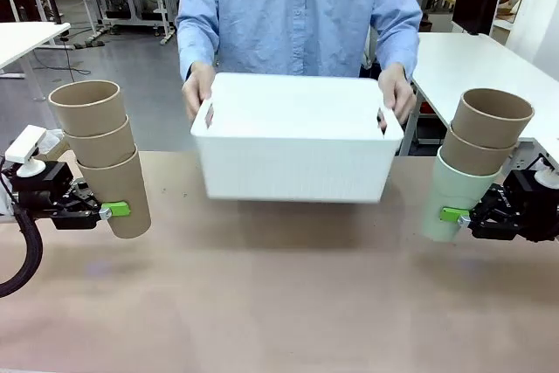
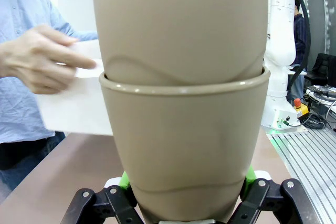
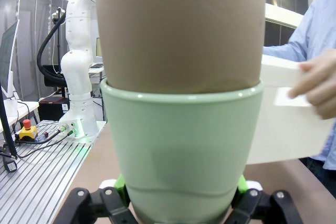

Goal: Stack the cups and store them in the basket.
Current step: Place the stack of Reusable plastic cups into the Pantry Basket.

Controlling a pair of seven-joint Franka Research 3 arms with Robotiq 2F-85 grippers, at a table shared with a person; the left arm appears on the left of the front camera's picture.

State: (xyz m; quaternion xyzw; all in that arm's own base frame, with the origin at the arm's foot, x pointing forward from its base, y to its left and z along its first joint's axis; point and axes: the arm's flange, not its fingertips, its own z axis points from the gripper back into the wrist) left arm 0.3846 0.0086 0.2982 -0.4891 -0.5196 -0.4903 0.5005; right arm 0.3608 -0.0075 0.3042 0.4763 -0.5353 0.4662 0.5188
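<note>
At the left, our left gripper [image 1: 118, 210] pinches the lowest of three tan cups [image 1: 100, 155], nested and tilted. At the right, our right gripper [image 1: 445, 214] clamps the mint green cup [image 1: 456, 191], with two tan cups [image 1: 487, 128] nested inside. Between them, farther off, a person's hands [image 1: 197, 92] hold the white basket [image 1: 293, 159] over the table [image 1: 279, 303].

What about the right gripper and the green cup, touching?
Touching. In the right wrist view, the right gripper has its green pads flush against both sides of the green cup near its base, with no gap. The front view agrees.
</note>
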